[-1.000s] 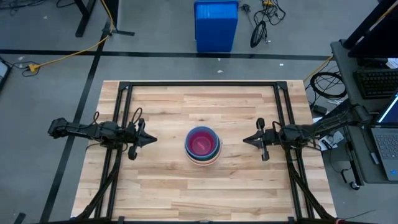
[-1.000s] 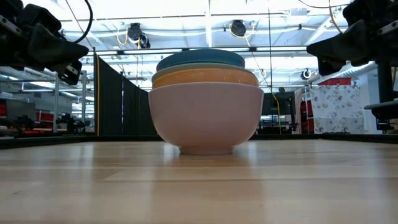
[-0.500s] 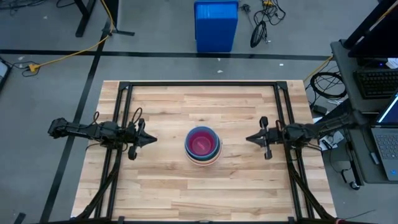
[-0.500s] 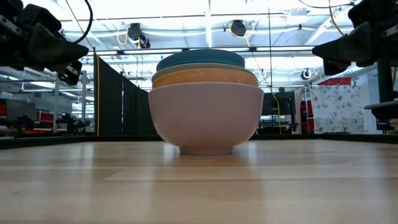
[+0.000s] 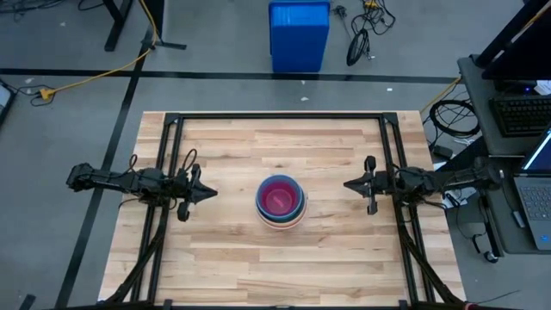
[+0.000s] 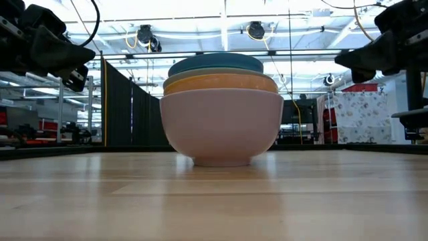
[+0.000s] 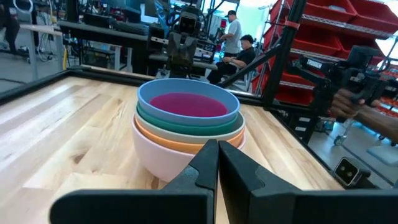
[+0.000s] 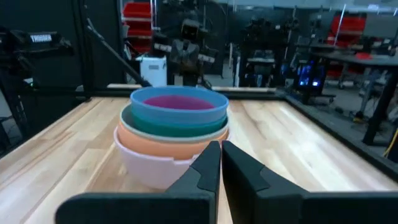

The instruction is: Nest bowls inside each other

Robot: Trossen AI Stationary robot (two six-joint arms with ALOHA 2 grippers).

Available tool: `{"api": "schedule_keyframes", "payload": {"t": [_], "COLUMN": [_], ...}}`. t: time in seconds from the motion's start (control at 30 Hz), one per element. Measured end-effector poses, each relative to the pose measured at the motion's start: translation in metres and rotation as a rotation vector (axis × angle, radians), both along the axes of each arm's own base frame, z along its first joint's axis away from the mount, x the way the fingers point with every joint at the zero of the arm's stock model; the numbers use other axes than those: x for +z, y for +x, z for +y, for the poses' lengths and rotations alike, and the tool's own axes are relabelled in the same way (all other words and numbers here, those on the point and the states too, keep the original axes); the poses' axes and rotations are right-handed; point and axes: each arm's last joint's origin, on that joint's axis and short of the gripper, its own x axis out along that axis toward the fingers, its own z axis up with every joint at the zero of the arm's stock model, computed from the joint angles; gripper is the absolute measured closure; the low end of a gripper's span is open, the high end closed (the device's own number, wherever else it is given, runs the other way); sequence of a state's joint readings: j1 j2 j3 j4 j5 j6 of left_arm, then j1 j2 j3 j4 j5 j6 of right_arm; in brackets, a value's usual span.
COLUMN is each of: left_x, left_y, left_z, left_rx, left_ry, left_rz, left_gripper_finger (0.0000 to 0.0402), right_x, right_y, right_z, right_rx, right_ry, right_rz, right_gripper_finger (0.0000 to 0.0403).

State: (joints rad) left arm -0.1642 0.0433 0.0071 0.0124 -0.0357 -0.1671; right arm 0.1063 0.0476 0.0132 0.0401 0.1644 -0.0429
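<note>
Bowls [image 5: 281,201] sit nested in one stack at table [image 5: 232,267] centre, so job looks done, w/ left gripper [image 5: 209,195] parked one side & right gripper [image 5: 348,184] still drawing back on the other, both with fingers pressed together, holding nothing.

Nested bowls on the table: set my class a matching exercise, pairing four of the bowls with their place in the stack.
Column one:
1. pale peach bowl
2. orange bowl
3. blue bowl
4. magenta bowl

Column two:
A. innermost, seen only from above
B. outermost, resting on the table
C. topmost visible rim, just above the teal one
D. rim directly above the outermost bowl

Pairs: 1-B, 2-D, 3-C, 4-A
</note>
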Motion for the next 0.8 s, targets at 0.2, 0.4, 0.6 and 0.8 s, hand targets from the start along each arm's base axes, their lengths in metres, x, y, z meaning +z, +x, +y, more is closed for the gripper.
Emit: {"api": "schedule_keyframes", "payload": {"t": [0.2,0.4,0.6,0.8], "left_x": [0.0,0.0001,0.0002,0.0003], "left_y": [0.0,0.0003,0.0003,0.0003], "left_z": [0.0003,0.0018,0.0019,0.0018], "left_rx": [0.005,0.025,0.029,0.029], "left_ry": [0.055,0.031,0.023,0.035], "left_rz": [-0.007,-0.005,-0.004,-0.007], "left_gripper_finger": [0.0402,0.0402,0.0402,0.0402], "right_x": [0.0021,0.0035,0.0061,0.0019], "right_y": [-0.0027,-0.0026,-0.0029,-0.0027], "right_z": [-0.0011,-0.0004,0.001,0.0011], "right_rx": [0.091,0.12,0.17,0.17], "right_ry": [0.003,0.029,0.011,0.002], "right_rz": [-0.03,-0.043,-0.07,-0.027], "right_gripper_finger": [0.0403,0.0403,0.0403,0.0403]}}
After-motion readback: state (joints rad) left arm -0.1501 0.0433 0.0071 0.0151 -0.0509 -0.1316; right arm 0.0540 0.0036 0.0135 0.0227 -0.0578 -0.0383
